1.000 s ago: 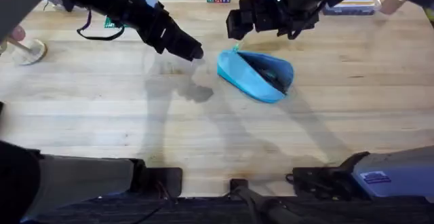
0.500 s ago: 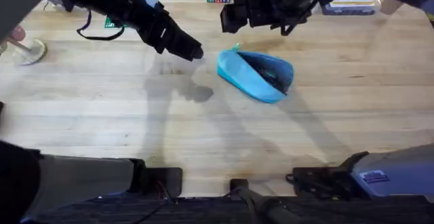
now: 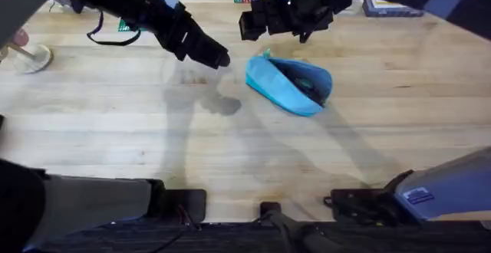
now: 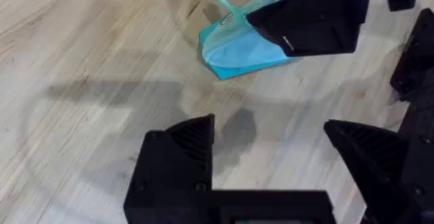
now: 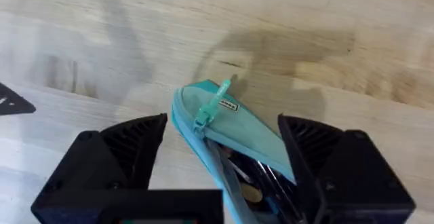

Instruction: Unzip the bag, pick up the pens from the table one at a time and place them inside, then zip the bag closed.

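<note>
While both tools (image 3: 219, 57) (image 3: 249, 24) hang open and empty, the bag (image 3: 288, 84) lies unzipped on the counter (image 3: 115, 130), soft and light, likely best taken by its pull tab (image 5: 211, 106).

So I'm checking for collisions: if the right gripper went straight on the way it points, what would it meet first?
Probably the bag: its zipper end and pull tab lie between the right gripper's open fingers, below them; depth is unclear.

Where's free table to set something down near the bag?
Bare table lies open from the bag toward the arm bases, and to its right. Crowded: the far side, where the right gripper hangs open above its pull end and the left gripper hovers alongside.
</note>
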Controlling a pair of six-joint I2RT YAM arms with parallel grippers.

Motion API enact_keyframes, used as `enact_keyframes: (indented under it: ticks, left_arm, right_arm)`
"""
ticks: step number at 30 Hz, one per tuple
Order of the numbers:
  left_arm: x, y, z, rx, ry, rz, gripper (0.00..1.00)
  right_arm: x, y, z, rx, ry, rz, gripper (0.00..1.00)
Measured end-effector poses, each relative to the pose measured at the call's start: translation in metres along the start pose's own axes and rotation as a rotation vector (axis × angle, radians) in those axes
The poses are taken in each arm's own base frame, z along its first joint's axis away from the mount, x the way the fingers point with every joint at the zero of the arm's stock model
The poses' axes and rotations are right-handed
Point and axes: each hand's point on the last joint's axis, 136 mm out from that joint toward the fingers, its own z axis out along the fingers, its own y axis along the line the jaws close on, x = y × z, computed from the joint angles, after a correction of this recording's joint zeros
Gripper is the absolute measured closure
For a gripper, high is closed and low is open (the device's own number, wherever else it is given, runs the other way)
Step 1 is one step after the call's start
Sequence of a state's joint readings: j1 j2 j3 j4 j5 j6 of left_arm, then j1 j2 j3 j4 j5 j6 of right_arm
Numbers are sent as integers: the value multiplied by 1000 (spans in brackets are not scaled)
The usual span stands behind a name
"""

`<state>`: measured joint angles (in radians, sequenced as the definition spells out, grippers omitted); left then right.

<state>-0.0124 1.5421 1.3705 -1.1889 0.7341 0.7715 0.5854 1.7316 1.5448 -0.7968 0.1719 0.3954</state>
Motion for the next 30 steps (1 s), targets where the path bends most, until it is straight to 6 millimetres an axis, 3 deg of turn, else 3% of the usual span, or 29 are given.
enact_keyframes:
  ticks: [23, 30]
  left_arm:
    - [0, 0, 0, 0, -1, 1, 5]
    - [0, 0, 0, 0, 0, 0, 6]
  right_arm:
    - [20, 0, 46, 44, 104, 7, 5]
    - [26, -2, 47, 54, 128, 9, 7]
